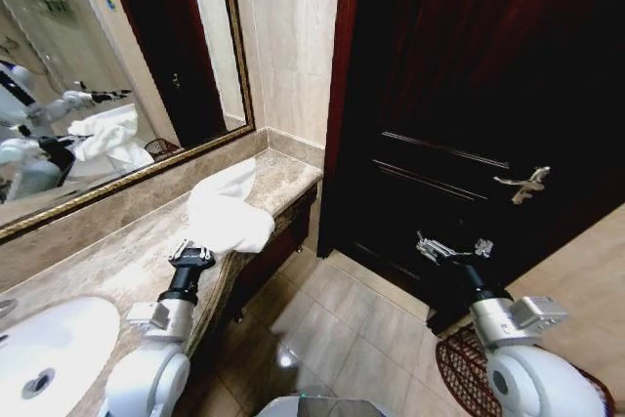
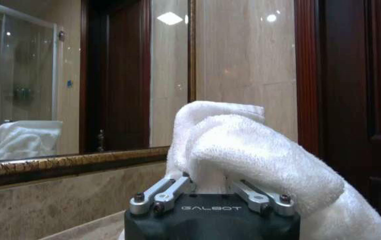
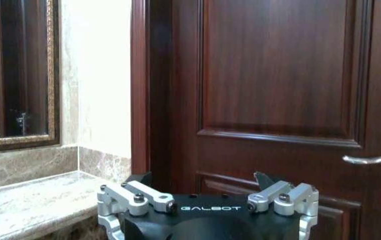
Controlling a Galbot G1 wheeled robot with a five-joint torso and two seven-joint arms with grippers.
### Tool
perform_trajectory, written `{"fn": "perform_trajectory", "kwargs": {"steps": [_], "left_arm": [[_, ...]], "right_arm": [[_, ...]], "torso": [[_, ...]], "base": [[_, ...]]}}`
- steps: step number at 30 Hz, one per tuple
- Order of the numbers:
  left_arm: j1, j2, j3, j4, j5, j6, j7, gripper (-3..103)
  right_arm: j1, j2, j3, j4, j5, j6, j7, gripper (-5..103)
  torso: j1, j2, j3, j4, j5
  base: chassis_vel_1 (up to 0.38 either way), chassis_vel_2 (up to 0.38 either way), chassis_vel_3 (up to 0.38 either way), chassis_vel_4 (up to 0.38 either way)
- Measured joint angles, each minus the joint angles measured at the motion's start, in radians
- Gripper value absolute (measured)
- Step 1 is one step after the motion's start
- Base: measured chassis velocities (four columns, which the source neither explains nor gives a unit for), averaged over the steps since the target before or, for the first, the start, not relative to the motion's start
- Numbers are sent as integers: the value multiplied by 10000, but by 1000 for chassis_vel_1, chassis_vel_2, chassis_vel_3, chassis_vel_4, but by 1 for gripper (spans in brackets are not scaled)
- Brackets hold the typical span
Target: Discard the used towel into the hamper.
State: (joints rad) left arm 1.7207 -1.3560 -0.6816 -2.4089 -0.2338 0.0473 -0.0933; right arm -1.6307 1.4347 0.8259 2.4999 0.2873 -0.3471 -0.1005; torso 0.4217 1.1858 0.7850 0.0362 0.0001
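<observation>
White towel (image 1: 230, 210) (above the marble counter (image 1: 117, 266)) touches left gripper (image 1: 192, 256).

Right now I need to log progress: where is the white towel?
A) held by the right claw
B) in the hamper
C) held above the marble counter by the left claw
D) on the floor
C: the white towel is held above the marble counter by the left claw.

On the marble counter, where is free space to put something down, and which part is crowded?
Bare beige marble counter lies between the white oval sink and the crumpled white towel. The far end by the dark wooden door is bare too; the crowded part is just short of it, where the left gripper holds the towel above the counter.
</observation>
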Motion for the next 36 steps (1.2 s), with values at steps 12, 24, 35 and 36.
{"fn": "perform_trajectory", "kwargs": {"steps": [12, 24, 35, 36], "left_arm": [[77, -36, 133, 29, 70, -148, -93, 12], [86, 11, 239, -169, 116, -147, -92, 12], [134, -45, 171, -190, 163, -166, -64, 12], [134, -45, 171, -190, 163, -166, -64, 12]], "right_arm": [[-1, 131, 6, -1, -2, 129, -53, 100], [126, 80, 32, 0, 81, -6, 64, 100], [-28, 147, 1, 0, 30, 31, -6, 100], [-28, 147, 1, 0, 30, 31, -6, 100]], "torso": [[2, 0, 0, -1, 0], [1, 0, 0, 0, 0], [1, 0, 0, 0, -1], [1, 0, 0, 0, -1]], "base": [[56, -59, -55, 52], [35, -37, -34, 42], [19, -16, -16, 19], [0, 0, 0, 0]]}}
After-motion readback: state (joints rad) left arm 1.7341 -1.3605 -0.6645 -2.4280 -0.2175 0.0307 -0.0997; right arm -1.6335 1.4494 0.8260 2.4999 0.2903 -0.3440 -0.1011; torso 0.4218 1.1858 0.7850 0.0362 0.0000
